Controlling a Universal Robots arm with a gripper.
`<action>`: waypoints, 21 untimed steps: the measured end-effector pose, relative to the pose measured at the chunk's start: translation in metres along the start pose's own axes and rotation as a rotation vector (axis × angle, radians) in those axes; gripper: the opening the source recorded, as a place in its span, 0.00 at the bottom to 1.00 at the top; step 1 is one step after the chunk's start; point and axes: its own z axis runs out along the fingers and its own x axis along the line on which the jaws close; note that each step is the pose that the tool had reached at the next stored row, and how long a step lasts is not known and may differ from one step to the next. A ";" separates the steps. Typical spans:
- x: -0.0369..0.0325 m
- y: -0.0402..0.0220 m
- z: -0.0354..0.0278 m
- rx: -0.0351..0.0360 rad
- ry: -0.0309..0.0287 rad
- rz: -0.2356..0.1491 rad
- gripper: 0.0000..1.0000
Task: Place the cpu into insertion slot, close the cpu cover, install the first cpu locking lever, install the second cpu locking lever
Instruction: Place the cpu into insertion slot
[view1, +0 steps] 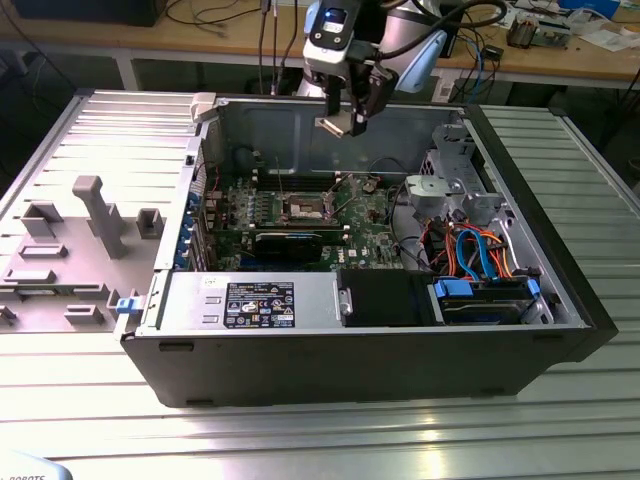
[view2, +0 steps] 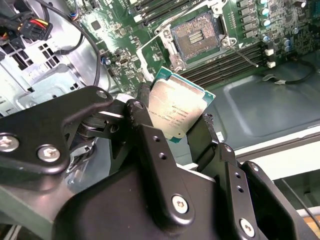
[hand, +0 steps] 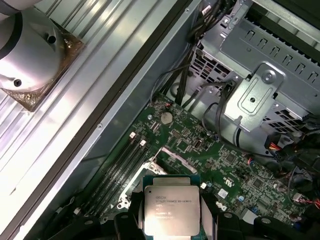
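Cpu (view2: 177, 107) in claw (view2: 174, 114), clear of insertion slot (view2: 196, 34)

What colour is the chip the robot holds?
The cpu is pale silver-tan, best in the second wrist view.

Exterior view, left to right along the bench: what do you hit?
Grey tray → slot → drive cage → case edge. The cpu, held in the fingers, is up clear of the slot, so left out.

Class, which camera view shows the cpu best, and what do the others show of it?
The first wrist view: the cpu faces the camera squarely, held in the gripper. The second wrist view shows it tilted; the exterior view shows it small, above the computer case.
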 end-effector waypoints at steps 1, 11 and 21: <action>0.0000 0.0000 0.0003 -0.0002 -0.0012 0.013 0.54; -0.0001 -0.0002 0.0030 -0.0033 -0.0159 0.188 0.54; -0.0001 -0.0003 0.0037 -0.0048 -0.0224 0.266 0.54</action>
